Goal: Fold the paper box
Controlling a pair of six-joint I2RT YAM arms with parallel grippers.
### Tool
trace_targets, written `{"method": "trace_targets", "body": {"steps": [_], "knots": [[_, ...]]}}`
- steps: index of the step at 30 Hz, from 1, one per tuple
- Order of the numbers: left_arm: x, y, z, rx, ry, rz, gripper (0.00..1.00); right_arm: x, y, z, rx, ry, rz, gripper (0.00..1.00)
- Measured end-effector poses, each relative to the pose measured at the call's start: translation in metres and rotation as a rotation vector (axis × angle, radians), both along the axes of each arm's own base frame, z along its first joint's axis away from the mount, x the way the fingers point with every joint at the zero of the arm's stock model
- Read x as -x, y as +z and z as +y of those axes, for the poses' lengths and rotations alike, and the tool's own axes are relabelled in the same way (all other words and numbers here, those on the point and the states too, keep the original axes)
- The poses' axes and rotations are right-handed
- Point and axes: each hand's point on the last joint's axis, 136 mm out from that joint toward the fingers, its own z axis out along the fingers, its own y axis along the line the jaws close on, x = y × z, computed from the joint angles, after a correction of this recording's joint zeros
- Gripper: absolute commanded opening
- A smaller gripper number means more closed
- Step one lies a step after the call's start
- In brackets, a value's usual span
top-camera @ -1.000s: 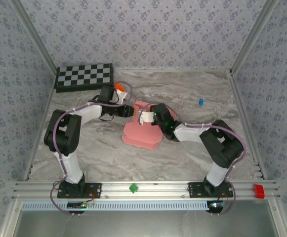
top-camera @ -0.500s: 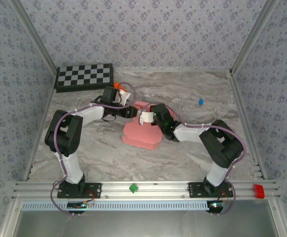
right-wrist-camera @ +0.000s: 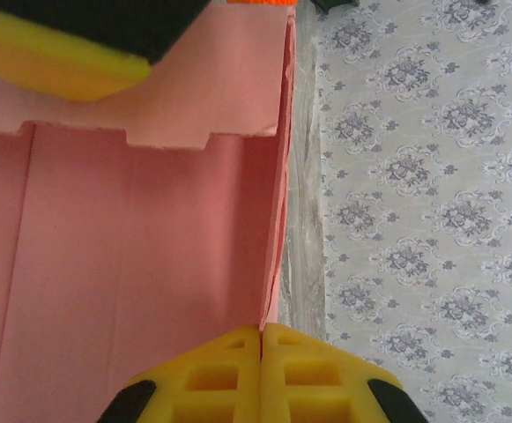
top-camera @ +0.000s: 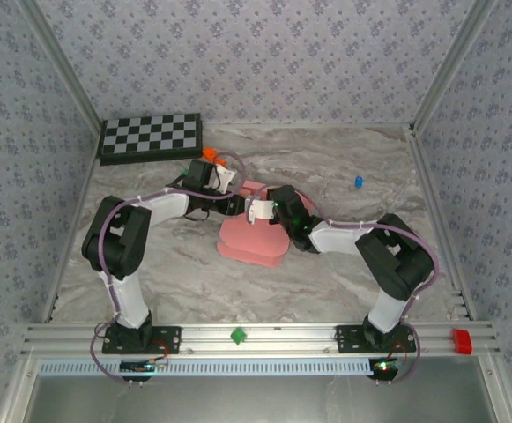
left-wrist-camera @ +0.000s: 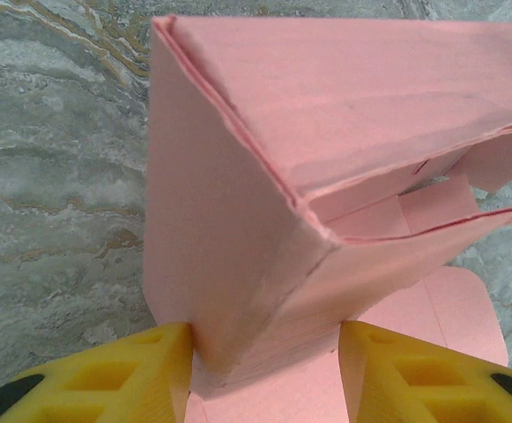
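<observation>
On a wall of the paper box (top-camera: 252, 242) the right gripper (right-wrist-camera: 262, 335) is clamped shut; a corner is straddled by the half-spread left gripper (left-wrist-camera: 264, 344), hold unclear.

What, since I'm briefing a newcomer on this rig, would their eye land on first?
The pink paper box, half folded at the centre of the marble table, draws the eye. The right gripper is pinched shut on one raised wall; a folded corner sits between the yellow fingers of the left gripper. The checkerboard sits far left.
</observation>
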Motion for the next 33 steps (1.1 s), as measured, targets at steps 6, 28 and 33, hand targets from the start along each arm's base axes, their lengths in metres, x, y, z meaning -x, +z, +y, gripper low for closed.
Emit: {"method": "trace_targets", "body": {"steps": [6, 28, 33], "knots": [[-0.004, -0.003, -0.001, -0.026, 0.029, -0.028, 0.46, 0.0, 0.001, 0.001, -0.001, 0.0, -0.004, 0.0], [-0.011, -0.019, 0.01, -0.039, 0.123, -0.083, 0.47, 0.003, 0.002, 0.009, -0.003, 0.02, -0.017, 0.0], [-0.016, -0.017, 0.011, -0.04, 0.143, -0.1, 0.45, 0.004, 0.003, 0.01, -0.004, 0.023, -0.018, 0.0]]}}
